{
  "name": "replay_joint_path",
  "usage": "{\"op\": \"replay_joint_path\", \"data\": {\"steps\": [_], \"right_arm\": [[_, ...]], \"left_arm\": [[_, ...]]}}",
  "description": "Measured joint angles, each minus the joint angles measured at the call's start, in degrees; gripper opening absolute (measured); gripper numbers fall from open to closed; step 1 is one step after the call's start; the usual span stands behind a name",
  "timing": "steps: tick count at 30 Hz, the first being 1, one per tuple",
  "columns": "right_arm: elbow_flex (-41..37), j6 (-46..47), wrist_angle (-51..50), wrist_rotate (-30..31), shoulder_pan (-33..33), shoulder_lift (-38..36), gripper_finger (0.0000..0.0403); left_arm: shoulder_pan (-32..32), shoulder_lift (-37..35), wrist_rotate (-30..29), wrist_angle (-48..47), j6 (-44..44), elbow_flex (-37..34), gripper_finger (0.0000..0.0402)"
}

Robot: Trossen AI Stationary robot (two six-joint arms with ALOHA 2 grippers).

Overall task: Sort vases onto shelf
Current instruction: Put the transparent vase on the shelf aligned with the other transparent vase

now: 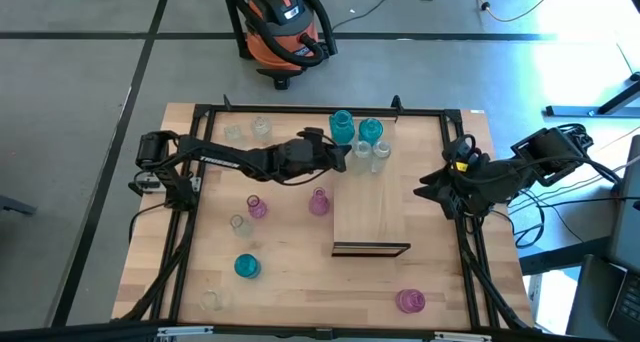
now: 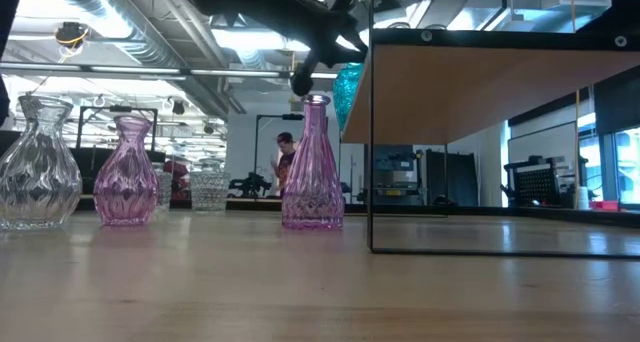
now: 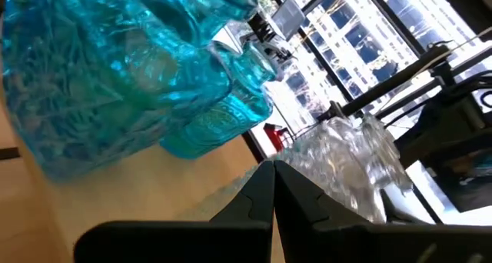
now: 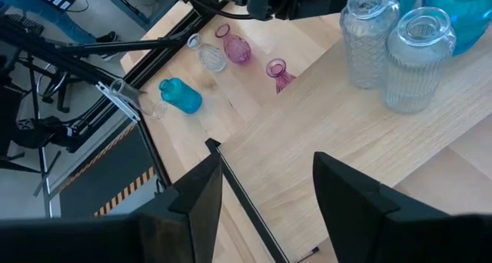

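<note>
Left claw at the crowded far end of the shelf

The left claw (image 1: 345, 158), shut and empty, sits beside two teal glass vases (image 1: 343, 125) and two clear ribbed vases (image 1: 380, 151) on the long light-wood shelf (image 1: 370, 214); its near half lies bare. The right claw (image 1: 424, 187) hangs half open, empty, off the shelf's right edge. Other vases stand left on the tabletop (image 1: 290, 272).

Two dark, jointed robot arms

The left arm (image 1: 240, 160) is showing matte black links with cables trailing at its base; the right arm (image 1: 500, 177) is wearing a small yellow marking near its wrist, and its fingers (image 4: 204, 194) are looking blocky, black.
</note>
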Motion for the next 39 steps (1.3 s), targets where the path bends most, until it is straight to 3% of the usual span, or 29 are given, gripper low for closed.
{"op": "replay_joint_path", "data": {"steps": [16, 39], "right_arm": [[0.0, 0.0, 0.0, 0.0, 0.0, 0.0, 0.0184], [0.0, -0.2, 0.0, 0.2, 0.0, 0.0, 0.0184]], "left_arm": [[-1.9, 0.1, 0.1, -6.5, -4.4, 0.0, 0.0], [-1.1, 0.1, 3.7, -1.8, -4.2, 0.0, 0.0]]}}
